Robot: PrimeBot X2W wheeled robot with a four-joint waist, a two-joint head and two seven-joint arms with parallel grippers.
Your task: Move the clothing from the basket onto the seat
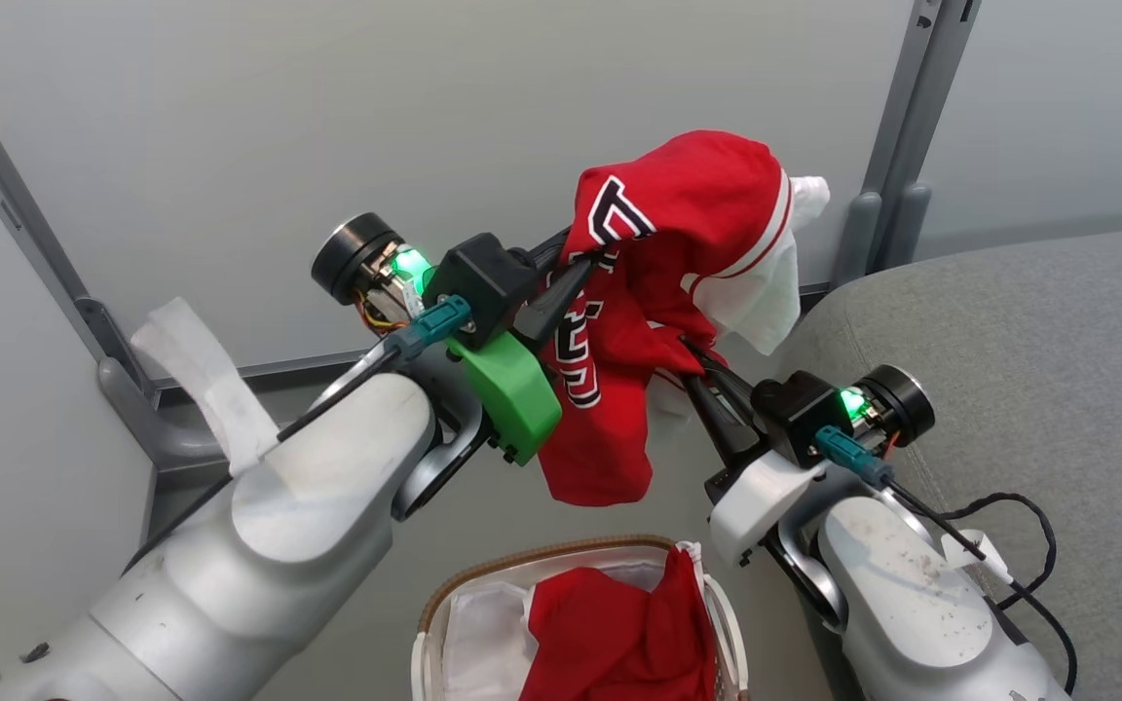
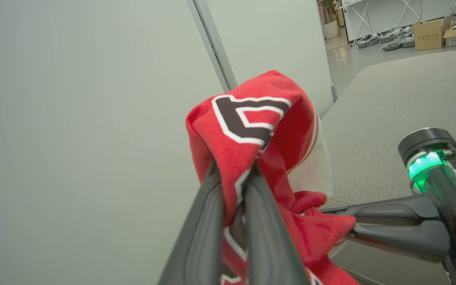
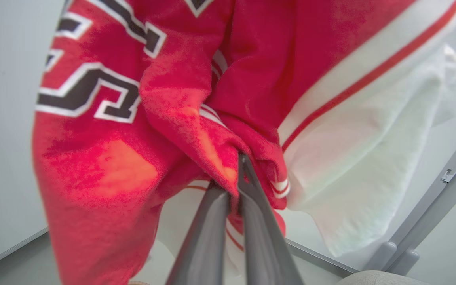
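Grey woven seat [image 1: 1009,321] curves in from the right of the head view, showing its rounded edge. At centre frame the soft red jersey [image 1: 707,195] hangs bunched in mid-air, white trim drooping. At bottom centre the brown-rimmed basket [image 1: 464,582] holds the crumpled plain red garment [image 1: 619,633]. Both forearms angle up and inward. The left pincer [image 1: 585,261] is clenched on the lettered fold and the right pincer [image 1: 692,355] on a lower fold.

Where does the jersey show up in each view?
Head view: jersey upper centre, held above the basket.
Left wrist view: centre, clamped in the left gripper.
Right wrist view: across the left, middle and right.
Shared landmark: the grey post.
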